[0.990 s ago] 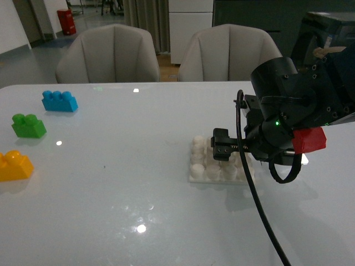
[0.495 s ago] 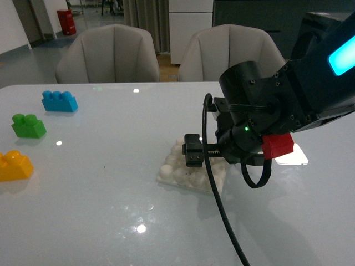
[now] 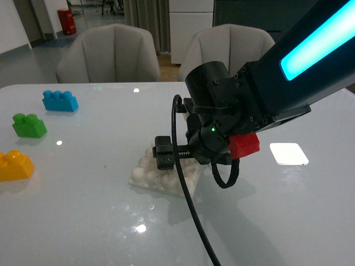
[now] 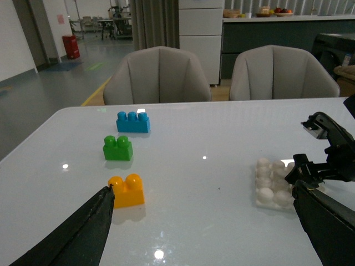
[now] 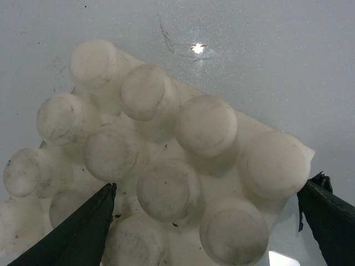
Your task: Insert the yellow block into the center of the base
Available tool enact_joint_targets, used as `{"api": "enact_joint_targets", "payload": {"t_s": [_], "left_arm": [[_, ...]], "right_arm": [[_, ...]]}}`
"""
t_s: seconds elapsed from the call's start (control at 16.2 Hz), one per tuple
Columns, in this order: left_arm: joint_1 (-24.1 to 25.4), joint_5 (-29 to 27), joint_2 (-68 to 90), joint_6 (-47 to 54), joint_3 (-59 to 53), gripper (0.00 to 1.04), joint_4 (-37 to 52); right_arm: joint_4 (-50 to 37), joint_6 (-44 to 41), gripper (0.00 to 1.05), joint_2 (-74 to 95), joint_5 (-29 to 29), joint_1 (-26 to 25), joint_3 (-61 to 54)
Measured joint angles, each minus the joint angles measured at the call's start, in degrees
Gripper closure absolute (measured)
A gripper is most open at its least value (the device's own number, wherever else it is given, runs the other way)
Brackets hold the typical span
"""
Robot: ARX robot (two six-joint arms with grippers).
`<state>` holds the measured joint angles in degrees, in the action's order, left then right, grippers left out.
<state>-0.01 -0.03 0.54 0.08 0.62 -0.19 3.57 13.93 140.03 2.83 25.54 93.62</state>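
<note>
Front view: the yellow block (image 3: 14, 166) is seen at the far left edge of the surface (image 3: 111, 221), untouched, well apart from the base (image 3: 145, 176). A green brick (image 3: 29, 126) and a blue brick (image 3: 59, 101) are lined up behind it. The right pincer (image 3: 166, 165) is set down over the base, which looks tilted. A smooth white square (image 3: 288, 153) lies off to the right.

Left wrist view: the left pincer (image 4: 202, 191) is spread wide, nothing is held, and it is aimed over the surface. The yellow block (image 4: 126, 190) is seen studs up, near one finger (image 4: 83, 233). The base (image 4: 270, 188) is off to the other side.

Right wrist view: the base (image 5: 166, 166) fills the frame. The right pincer (image 5: 205, 191) is over it with one finger at a corner and the other among the studs, so it seems to be pinched, though contact is not clearly shown.

Handling, judged: the block is likely light, hard, stiff plastic with smooth and slightly slippery sides. It would best be taken across the two long flat sides, below the studs. The underside should be left free for pressing onto the base's centre studs.
</note>
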Motion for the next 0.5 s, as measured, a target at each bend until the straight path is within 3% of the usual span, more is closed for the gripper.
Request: {"api": "enact_joint_targets", "payload": {"t_s": [0.5], "left_arm": [[0.0,-0.02,0.0,0.0,0.0,0.07,0.0]], "right_arm": [[-3.78,1.66,0.06,-2.56,2.71,-1.01,-2.73]]}}
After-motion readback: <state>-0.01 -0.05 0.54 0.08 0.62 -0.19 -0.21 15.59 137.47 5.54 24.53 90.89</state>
